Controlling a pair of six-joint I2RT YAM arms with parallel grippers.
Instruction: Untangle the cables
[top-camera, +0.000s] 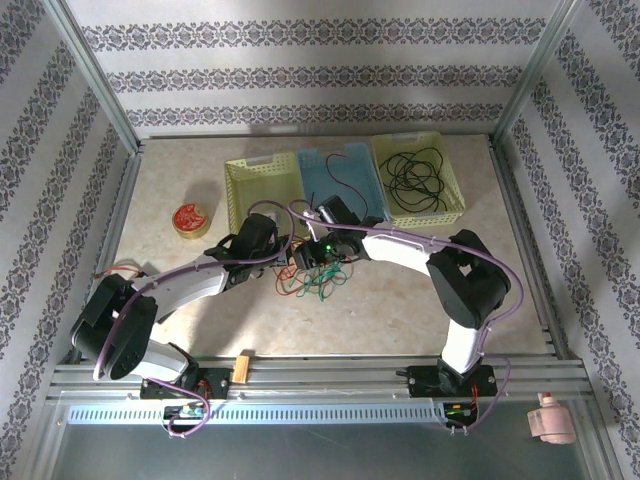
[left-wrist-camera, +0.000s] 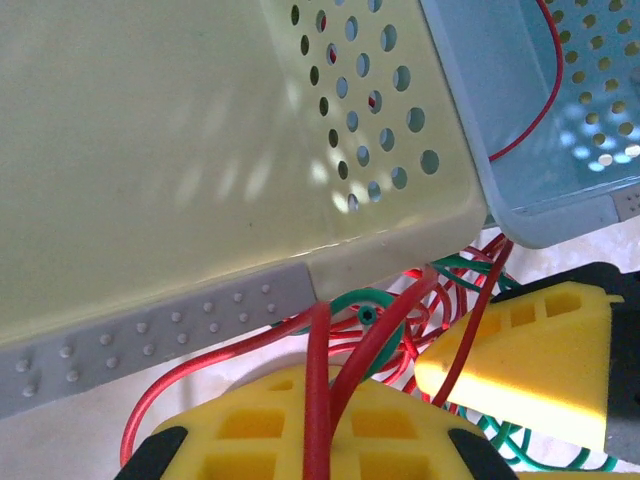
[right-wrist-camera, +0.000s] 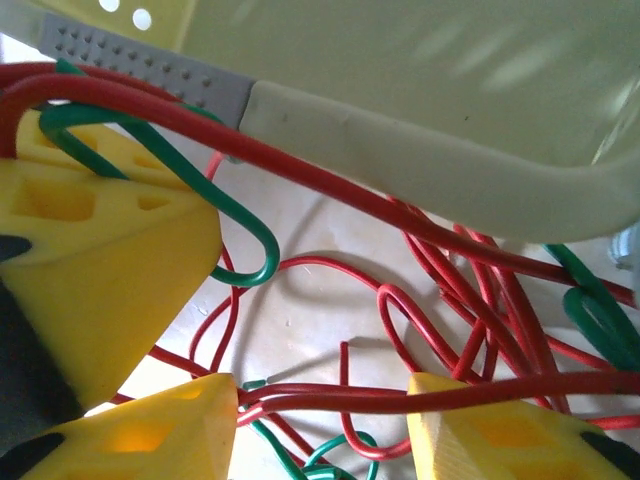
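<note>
Black cables (top-camera: 415, 178) fill the right yellow basket (top-camera: 418, 218), a red cable (left-wrist-camera: 549, 95) the blue basket (left-wrist-camera: 470, 90). Left fingers (left-wrist-camera: 260, 430) clamp a red strand (left-wrist-camera: 316, 400); right fingers (right-wrist-camera: 500, 435) stand apart.

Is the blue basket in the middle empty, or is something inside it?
Not empty. A thin red cable loops inside the blue basket, as the left wrist view shows.

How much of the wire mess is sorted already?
Done: black cables lie in the right basket, one red cable in the blue basket. In hand: the left pincer is shut on a red strand, the right pincer open beside it. Left: the red-and-green tangle.
</note>
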